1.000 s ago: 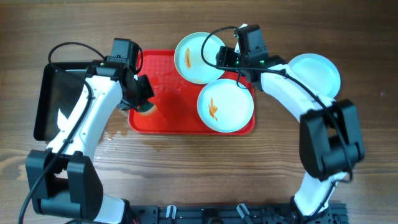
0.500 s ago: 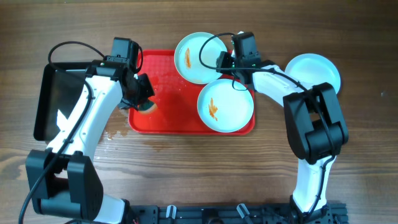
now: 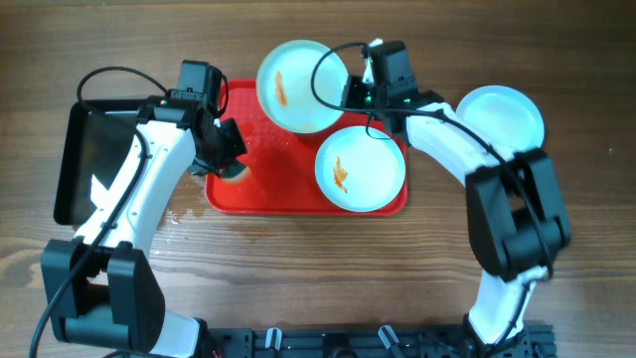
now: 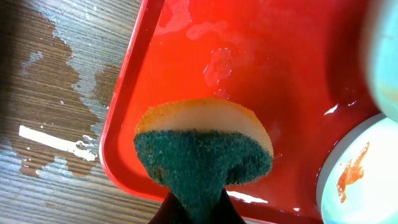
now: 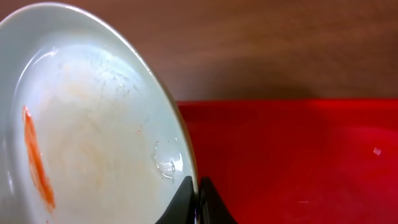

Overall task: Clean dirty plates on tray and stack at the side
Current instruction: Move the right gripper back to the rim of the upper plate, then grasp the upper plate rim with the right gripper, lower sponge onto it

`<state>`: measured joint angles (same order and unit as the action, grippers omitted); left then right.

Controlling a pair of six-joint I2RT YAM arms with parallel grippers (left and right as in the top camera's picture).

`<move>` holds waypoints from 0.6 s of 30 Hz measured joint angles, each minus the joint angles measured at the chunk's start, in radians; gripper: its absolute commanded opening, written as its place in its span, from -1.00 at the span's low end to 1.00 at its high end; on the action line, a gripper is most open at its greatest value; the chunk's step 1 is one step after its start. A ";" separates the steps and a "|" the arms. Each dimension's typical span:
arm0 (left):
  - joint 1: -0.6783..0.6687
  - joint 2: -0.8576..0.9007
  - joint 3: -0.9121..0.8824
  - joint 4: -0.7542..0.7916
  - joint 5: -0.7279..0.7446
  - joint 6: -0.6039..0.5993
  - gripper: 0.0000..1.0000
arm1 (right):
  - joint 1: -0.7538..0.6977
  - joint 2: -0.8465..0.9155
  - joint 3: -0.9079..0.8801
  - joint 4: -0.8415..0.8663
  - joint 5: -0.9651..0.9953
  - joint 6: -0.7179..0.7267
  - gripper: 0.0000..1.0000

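Observation:
Two dirty plates show orange smears. One (image 3: 298,85) is tilted up over the far edge of the red tray (image 3: 278,184), with my right gripper (image 3: 353,91) shut on its right rim; the wrist view shows that plate (image 5: 87,124) pinched between the fingertips (image 5: 196,199), above the tray (image 5: 298,162). The other (image 3: 360,169) lies flat on the tray's right half. A third plate (image 3: 502,117), with no smear visible, rests on the table to the right. My left gripper (image 3: 227,159) is shut on a green and yellow sponge (image 4: 202,146) over the tray's near left corner (image 4: 124,168).
A black glossy tray (image 3: 89,159) lies at the left of the table. Water is spilled on the wood (image 4: 56,124) beside the red tray's left rim, and the tray floor (image 4: 249,56) is wet. The flat plate's edge (image 4: 360,180) shows at the left wrist view's lower right.
My right gripper went from open to shut on the far plate's rim, then shifted the plate left and tipped it up. The left arm and sponge have not moved.

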<state>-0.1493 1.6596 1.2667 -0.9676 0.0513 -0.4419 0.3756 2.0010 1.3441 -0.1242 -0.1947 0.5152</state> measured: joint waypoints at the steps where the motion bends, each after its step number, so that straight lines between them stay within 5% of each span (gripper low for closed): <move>1: 0.001 0.000 0.000 0.001 0.000 0.000 -0.92 | 0.016 -0.028 0.001 -0.013 -0.001 0.005 -0.92; 13: 0.175 -0.312 -0.006 -0.044 -0.001 0.003 -0.92 | 0.174 -0.083 0.018 -0.194 0.114 0.155 -0.91; 18: 0.182 -0.307 -0.006 -0.074 0.000 0.003 -0.92 | 0.212 -0.082 0.018 -0.270 0.113 0.219 -0.91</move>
<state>0.0330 1.3521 1.2610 -1.0416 0.0513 -0.4389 0.5880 1.9186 1.3617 -0.3939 -0.0814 0.7338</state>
